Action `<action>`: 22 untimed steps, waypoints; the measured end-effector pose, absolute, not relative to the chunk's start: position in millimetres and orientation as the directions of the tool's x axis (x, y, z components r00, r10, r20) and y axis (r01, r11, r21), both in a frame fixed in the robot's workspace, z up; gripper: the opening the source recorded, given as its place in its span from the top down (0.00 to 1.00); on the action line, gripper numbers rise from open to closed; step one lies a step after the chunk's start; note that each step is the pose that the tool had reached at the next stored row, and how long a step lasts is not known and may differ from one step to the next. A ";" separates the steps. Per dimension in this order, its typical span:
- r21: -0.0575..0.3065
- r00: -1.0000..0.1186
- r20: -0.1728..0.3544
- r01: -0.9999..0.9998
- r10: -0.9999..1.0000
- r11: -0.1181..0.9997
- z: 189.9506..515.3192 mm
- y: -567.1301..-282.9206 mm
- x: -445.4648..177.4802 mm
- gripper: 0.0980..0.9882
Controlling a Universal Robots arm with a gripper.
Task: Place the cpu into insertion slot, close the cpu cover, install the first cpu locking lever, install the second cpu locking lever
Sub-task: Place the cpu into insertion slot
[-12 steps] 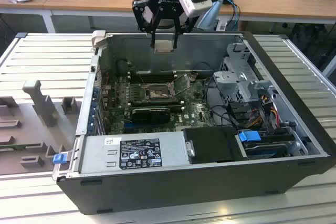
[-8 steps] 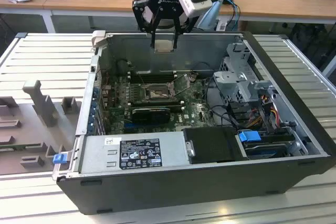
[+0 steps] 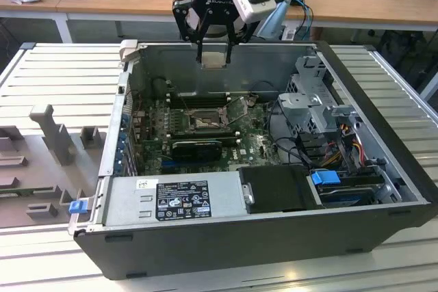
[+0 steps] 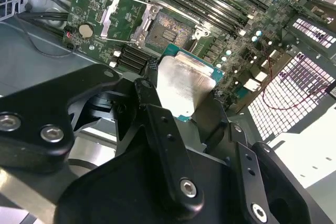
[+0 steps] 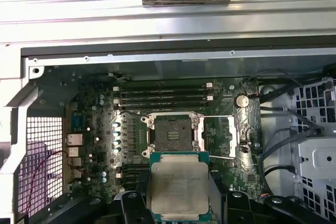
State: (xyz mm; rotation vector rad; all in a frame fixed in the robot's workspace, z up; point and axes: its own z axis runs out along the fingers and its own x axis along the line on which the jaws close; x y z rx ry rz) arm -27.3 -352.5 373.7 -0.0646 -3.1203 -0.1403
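On the exterior view's left of the computer case (image 3: 239,254), grey fixture blocks (image 3: 53,138) stand on the ribbed metal surface (image 3: 61,73), just beside the case's side wall. The case lies with its open side up. A blue latch (image 3: 77,206) sits at its near left corner. The power supply (image 3: 171,198) lies lengthwise inside, along the wall nearest the exterior camera.

Deeper in the case lies the green motherboard (image 3: 154,138). The insertion slot (image 3: 203,122) sits near the middle of the case floor. In both wrist views its brownish contact field is bare (image 5: 171,134) (image 4: 170,29). The long memory slots (image 5: 163,95) run just beside it.

The cpu cover (image 3: 237,107) is swung open, tilted up from the slot's edge toward the exterior view's right. In the first wrist view its windowed frame (image 5: 220,136) lies just beside the slot, between it and a round coin cell (image 5: 241,99).

Above the case's far wall hangs the pincer (image 3: 213,55), clamped on the cpu (image 3: 213,60). The second wrist view shows black fingers (image 4: 157,124) gripping opposite edges of the chip (image 4: 184,85). Its pale metal top (image 5: 178,187) faces the first wrist camera. The cpu is in the air, well above the motherboard and apart from the slot.

Toward the exterior view's right inside the case stand a grey metal drive cage (image 3: 311,97), a bundle of coloured cables (image 3: 345,145) and a blue tab (image 3: 326,177).
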 end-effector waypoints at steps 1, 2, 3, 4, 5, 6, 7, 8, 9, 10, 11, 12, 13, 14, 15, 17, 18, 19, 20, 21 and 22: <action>0.089 -0.999 0.019 0.043 0.042 0.995 373.7 -352.5 -27.3 0.52; 0.089 -0.999 0.019 0.044 0.043 0.995 373.6 -352.5 -27.3 0.52; 0.089 -0.999 0.019 0.045 0.043 0.995 373.6 -352.5 -27.3 0.52; 0.089 -0.999 0.019 0.045 0.044 0.995 373.7 -352.5 -27.3 0.52; 0.089 -0.999 0.019 0.046 0.044 0.995 373.7 -352.5 -27.3 0.52; 0.089 -0.999 0.019 0.046 0.045 0.995 373.7 -352.5 -27.3 0.52; 0.089 -0.999 0.019 0.047 0.045 0.995 373.7 -352.5 -27.3 0.52; 0.089 -0.999 0.019 0.047 0.046 0.995 373.7 -352.5 -27.3 0.52; 0.089 -0.999 0.019 0.048 0.046 0.995 373.6 -352.5 -27.3 0.52; 0.089 -0.999 0.019 0.048 0.046 0.995 373.7 -352.5 -27.3 0.52; 0.089 -0.999 0.019 0.048 0.046 0.995 373.7 -352.5 -27.3 0.52; 0.089 -0.999 0.019 0.048 0.047 0.995 373.7 -352.5 -27.3 0.52; 0.089 -0.999 0.019 0.048 0.047 0.995 373.6 -352.5 -27.3 0.52; 0.089 -0.999 0.019 0.049 0.047 0.995 373.6 -352.5 -27.3 0.52; 0.089 -0.999 0.019 0.050 0.048 0.995 373.6 -352.5 -27.3 0.52; 0.089 -0.998 0.019 0.057 0.055 0.994 373.6 -352.5 -27.3 0.52; 0.089 -0.997 0.019 0.073 0.071 0.993 373.6 -352.5 -27.3 0.52; 0.089 -0.996 0.019 0.091 0.089 0.992 373.6 -352.5 -27.3 0.52; 0.089 -0.995 0.019 0.101 0.100 0.991 373.5 -352.5 -27.3 0.52; 0.089 -0.994 0.019 0.111 0.110 0.990 373.5 -352.5 -27.3 0.52; 0.089 -0.992 0.019 0.128 0.127 0.988 373.5 -352.5 -27.3 0.52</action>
